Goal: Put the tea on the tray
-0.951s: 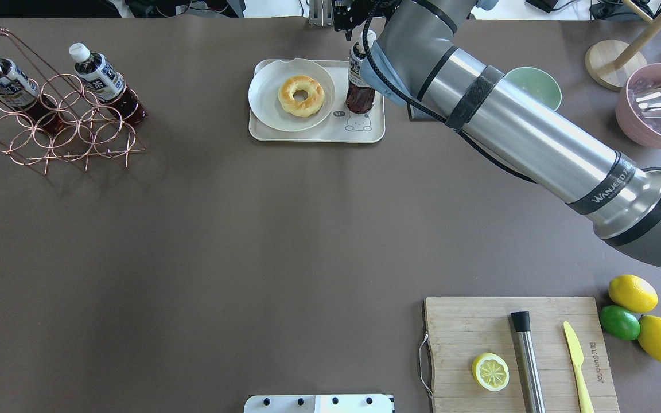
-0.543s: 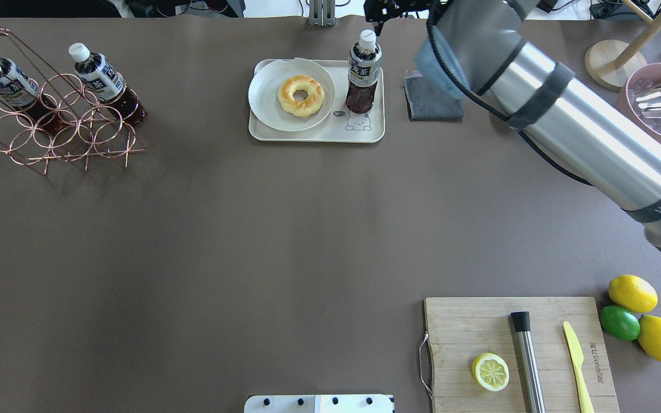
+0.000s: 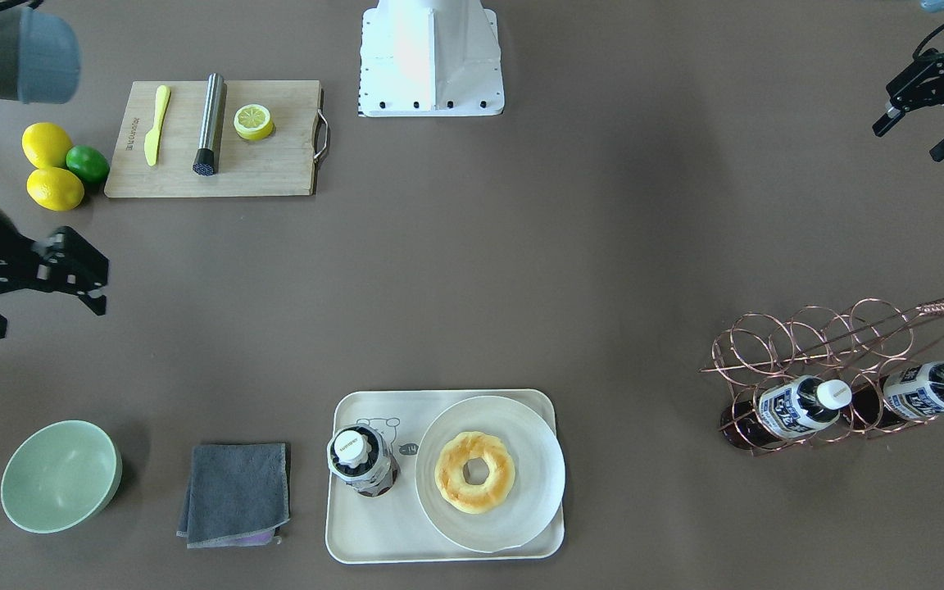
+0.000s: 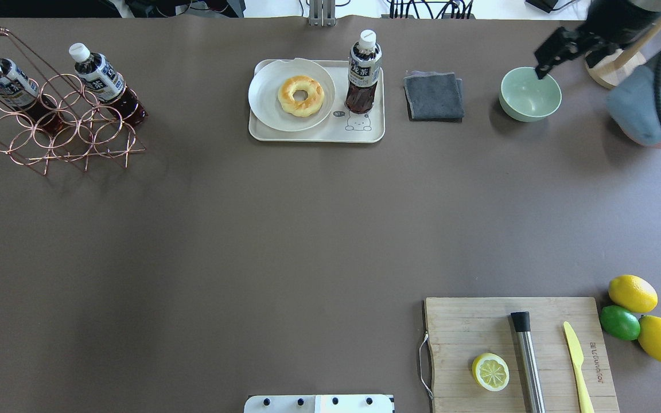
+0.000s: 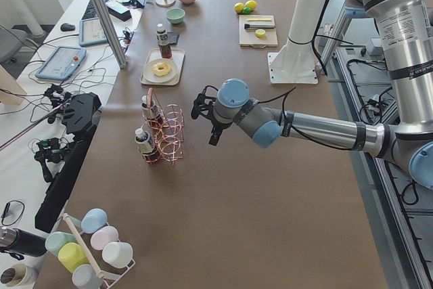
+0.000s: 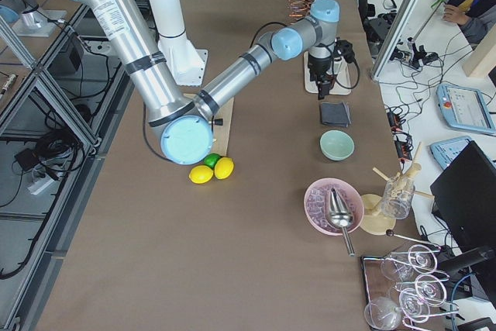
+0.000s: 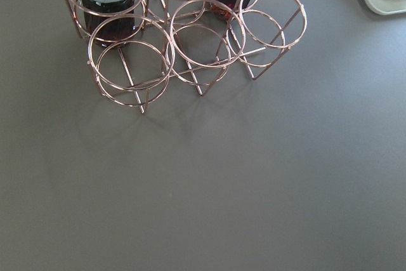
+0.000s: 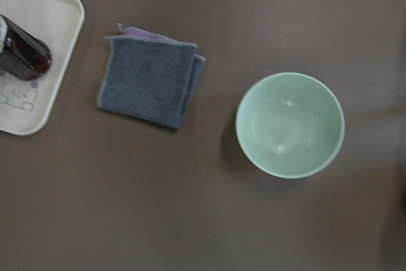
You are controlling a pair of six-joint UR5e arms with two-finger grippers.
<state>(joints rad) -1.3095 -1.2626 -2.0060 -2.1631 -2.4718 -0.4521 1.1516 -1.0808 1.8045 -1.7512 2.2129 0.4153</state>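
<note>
Right fingers (image 3: pixel 83 279): spread apart, empty, above the desk (image 4: pixel 307 229).
Left fingers (image 3: pixel 890 121): spread apart, empty.
Small clear plastic tea bottle (image 4: pixel 363 74): upright on cream rounded-rectangle tray (image 4: pixel 313 136), well apart from right fingers, beyond pale green bowl (image 4: pixel 530 94) and folded grey cloth (image 4: pixel 434 96).
Copper wire rack (image 4: pixel 66 132): near left fingers, holding 2 matching bottles.

The bowl (image 4: pixel 530 93) is sitting nearest the jaws of the right gripper (image 4: pixel 539 64), with the cloth (image 4: pixel 434 96) lying beyond it and the tray (image 4: pixel 307 136) farther off. The tea (image 4: pixel 363 74) is standing on the tray, beside the plate (image 4: pixel 264 94).
</note>
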